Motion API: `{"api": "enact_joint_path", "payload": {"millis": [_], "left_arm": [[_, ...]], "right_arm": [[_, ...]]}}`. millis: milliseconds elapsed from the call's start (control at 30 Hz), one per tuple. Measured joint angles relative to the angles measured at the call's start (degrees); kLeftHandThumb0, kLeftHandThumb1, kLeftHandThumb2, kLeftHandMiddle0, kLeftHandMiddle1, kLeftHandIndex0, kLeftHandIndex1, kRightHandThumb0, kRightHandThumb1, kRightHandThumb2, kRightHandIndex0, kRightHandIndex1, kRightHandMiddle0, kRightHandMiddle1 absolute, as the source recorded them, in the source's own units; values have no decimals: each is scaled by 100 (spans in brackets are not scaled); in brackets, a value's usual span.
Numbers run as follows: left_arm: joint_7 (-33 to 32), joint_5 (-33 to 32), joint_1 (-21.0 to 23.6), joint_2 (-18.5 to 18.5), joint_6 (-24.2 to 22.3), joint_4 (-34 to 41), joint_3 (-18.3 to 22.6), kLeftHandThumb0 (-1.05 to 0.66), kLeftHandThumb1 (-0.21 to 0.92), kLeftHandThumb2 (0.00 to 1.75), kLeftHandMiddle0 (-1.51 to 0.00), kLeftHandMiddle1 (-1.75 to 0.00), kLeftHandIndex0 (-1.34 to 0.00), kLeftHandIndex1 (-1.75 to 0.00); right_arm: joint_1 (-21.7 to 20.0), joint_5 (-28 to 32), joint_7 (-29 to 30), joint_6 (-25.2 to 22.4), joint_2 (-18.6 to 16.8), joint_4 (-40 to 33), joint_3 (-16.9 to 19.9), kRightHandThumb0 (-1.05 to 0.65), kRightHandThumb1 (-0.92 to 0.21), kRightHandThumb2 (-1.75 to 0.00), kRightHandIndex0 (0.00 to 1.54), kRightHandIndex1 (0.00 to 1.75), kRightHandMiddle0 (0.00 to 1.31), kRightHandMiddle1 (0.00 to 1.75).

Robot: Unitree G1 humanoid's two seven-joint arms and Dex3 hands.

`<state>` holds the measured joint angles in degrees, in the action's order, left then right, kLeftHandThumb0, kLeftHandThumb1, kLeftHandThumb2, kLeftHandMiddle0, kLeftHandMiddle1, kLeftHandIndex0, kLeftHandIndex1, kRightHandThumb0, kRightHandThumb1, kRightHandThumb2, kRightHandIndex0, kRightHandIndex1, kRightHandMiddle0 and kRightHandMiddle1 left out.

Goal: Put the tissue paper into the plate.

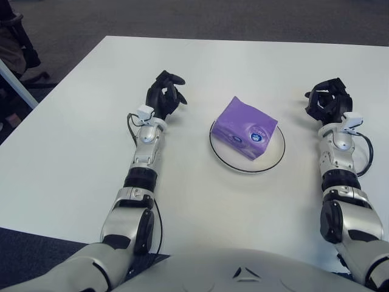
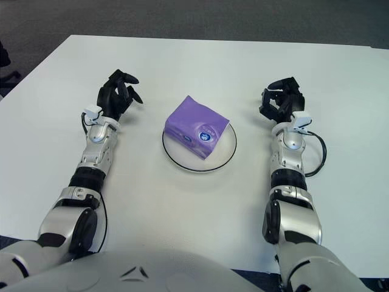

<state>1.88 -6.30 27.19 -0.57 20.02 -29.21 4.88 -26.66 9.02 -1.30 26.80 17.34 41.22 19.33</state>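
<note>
While stretched forward over the white desk (image 1: 73, 158) from the silver torso at the near edge, both forearms lead up to dark hands well apart on either side of the plate (image 1: 276, 159). Between the two sets of fingers, slightly nearer than the fingertips: purple tissue paper (image 1: 245, 128) already lying in the white, dark-rimmed plate, tilted, blue round label facing up, one corner stopping short of the near rim. Left hand (image 1: 161, 100) just beside the plate's left, fingers (image 1: 173, 78) curled loosely inward, pinching nothing, clear of the pack. Right hand (image 1: 328, 103) off to the plate's right, fingers (image 2: 275, 86) likewise bent in a relaxed curl, holding nothing. Beyond the fingertips, bare desk, then dark carpet (image 1: 243, 18).
</note>
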Motion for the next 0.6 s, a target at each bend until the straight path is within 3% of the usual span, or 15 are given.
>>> {"api": "enact_joint_path", "payload": {"millis": [600], "left_arm": [[-16, 10, -163, -50, -30, 92, -9, -32, 92, 59, -98, -175, -74, -175]], "right_arm": [[562, 60, 73, -552, -179, -1343, -34, -1, -45, -107, 62, 146, 37, 175]]}}
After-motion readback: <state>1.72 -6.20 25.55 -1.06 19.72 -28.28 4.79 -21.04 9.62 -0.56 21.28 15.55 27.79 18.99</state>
